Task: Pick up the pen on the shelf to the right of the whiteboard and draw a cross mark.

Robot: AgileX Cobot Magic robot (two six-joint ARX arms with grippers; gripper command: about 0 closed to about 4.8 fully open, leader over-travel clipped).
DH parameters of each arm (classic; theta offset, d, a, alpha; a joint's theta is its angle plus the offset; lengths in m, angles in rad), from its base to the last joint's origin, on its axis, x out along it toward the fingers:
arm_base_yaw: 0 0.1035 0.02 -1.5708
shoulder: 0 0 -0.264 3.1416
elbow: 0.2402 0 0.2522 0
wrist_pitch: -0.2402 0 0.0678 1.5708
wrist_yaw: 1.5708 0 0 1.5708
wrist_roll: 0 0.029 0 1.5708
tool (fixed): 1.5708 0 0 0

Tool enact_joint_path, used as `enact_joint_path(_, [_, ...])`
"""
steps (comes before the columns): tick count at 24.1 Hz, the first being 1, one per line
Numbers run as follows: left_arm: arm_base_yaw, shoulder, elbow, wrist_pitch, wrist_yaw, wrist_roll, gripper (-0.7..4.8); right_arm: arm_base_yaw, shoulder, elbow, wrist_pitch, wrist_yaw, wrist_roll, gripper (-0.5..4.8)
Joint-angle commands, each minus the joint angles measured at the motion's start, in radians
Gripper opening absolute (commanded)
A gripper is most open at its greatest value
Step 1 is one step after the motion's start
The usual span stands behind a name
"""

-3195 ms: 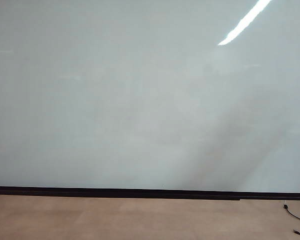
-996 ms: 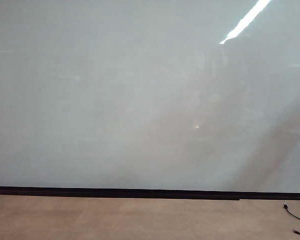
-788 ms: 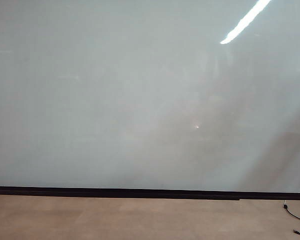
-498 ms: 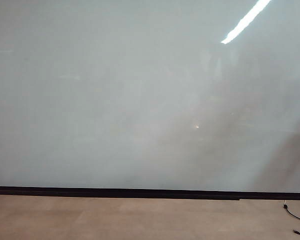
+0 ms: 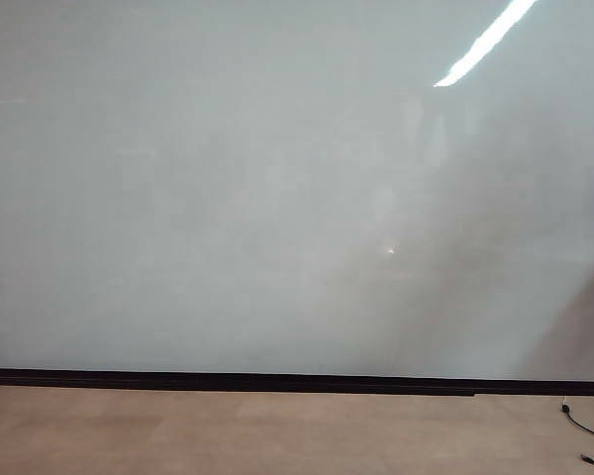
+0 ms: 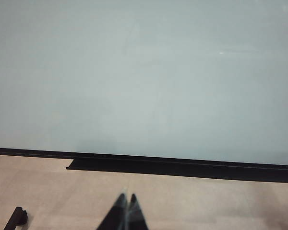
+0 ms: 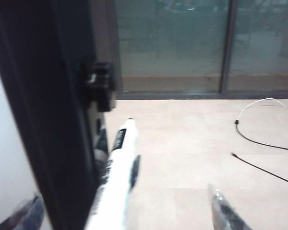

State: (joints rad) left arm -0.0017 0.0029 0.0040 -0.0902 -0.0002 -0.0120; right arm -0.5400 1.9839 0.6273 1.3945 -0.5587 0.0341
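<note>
Right gripper (image 7: 129, 211) jaws open around the pen (image 7: 116, 177), ungripped; closing off-centre could knock it off. Left gripper (image 6: 126, 211) jaws closed, idle before the whiteboard (image 6: 144, 76).

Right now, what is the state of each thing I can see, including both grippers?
whiteboard: blank, no cross mark drawn yet.
pen: not gripped, lying beside the board's dark edge, between the open fingers.
right gripper: open, jaws wide on either side of the pen.
left gripper: shut, empty, pointing toward the board, away from the pen.
cables: lying loose on the floor.
</note>
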Motion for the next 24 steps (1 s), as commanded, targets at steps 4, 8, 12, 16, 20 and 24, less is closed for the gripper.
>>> enact_joint_path(4, [0.0,0.0,0.003,0.009,0.003,0.004,-0.04,-0.014,-0.001,0.003,0.021,-0.061,0.002,4.28])
enact_joint_path(8, [0.0,0.0,0.003,0.009,0.003,0.004,-0.04,-0.028,-0.001,0.011,0.02,-0.09,0.005,4.27])
enact_joint_path(12, [0.0,0.0,0.003,0.009,0.004,0.004,-0.04,-0.035,-0.001,0.012,0.02,-0.095,0.012,4.25])
enact_joint_path(16, [0.0,0.0,0.003,0.009,0.003,0.004,-0.05,-0.035,-0.001,0.013,0.02,-0.095,0.012,3.87])
enact_joint_path(20, [0.0,0.0,0.003,0.009,0.003,0.004,-0.05,-0.032,-0.001,0.013,0.02,-0.096,0.012,3.86])
enact_joint_path(24, [0.0,0.0,0.003,0.009,0.004,0.004,-0.04,-0.013,-0.001,0.013,0.02,-0.095,0.016,3.63])
